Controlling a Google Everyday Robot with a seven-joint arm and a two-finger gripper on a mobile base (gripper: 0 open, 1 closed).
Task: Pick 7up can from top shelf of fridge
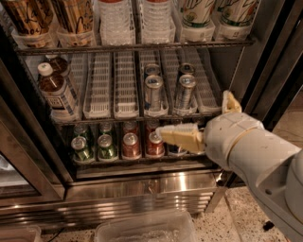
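Observation:
Two tall white 7up cans with green lettering (196, 11) stand in clear bins at the right end of the top shelf (142, 47), a dark wire rack; their tops are cut off by the frame's upper edge. My gripper (193, 114) is open and empty, well below that shelf, in front of the right part of the fridge (142, 189). One cream finger (180, 137) points left over the bottom row of small cans. The other finger (230, 102) points up near the right door post.
The middle rack has white slotted lanes (99, 85), two brown bottles (54, 92) at left and blue-silver cans (154, 90). Small green cans (80, 147) and red cans (130, 144) line the bottom row. A clear plastic tub (142, 229) sits on the floor in front.

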